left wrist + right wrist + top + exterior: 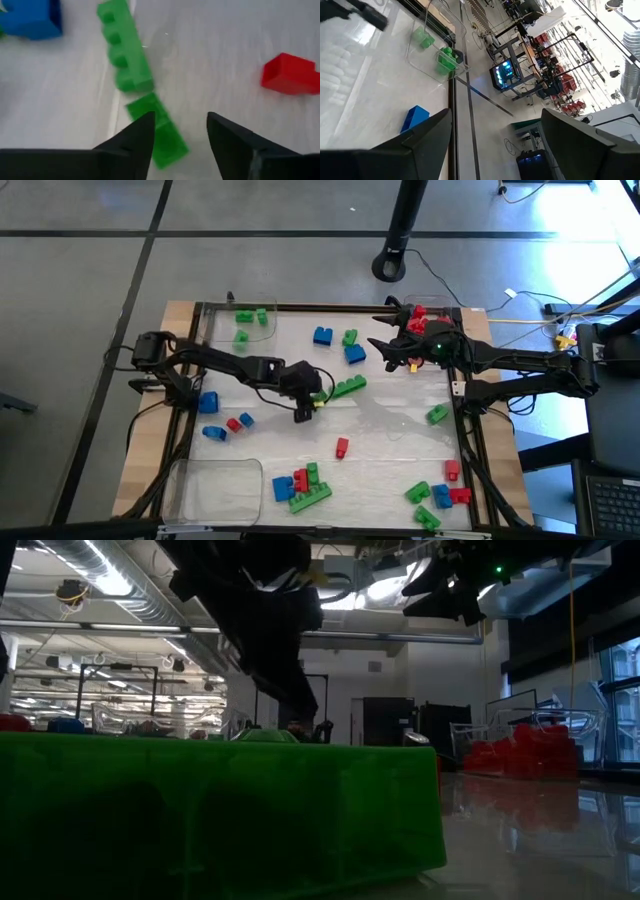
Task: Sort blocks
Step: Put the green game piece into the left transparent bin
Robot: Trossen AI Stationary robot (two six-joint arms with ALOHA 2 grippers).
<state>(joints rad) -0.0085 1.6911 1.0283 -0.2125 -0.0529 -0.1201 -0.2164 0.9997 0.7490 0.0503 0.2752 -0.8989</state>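
we see the left gripper [177, 131] with fingers spread, empty, over the long green block [347, 387] mid-table, a light, stiff, slick brick we'd pinch across its narrow sides, while the right gripper [392, 352] hangs open near the red tray [455, 314].

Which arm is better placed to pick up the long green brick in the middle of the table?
Left. The left gripper hovers right beside the long green brick, jaws open. The right gripper is farther off, near the tray of red blocks.
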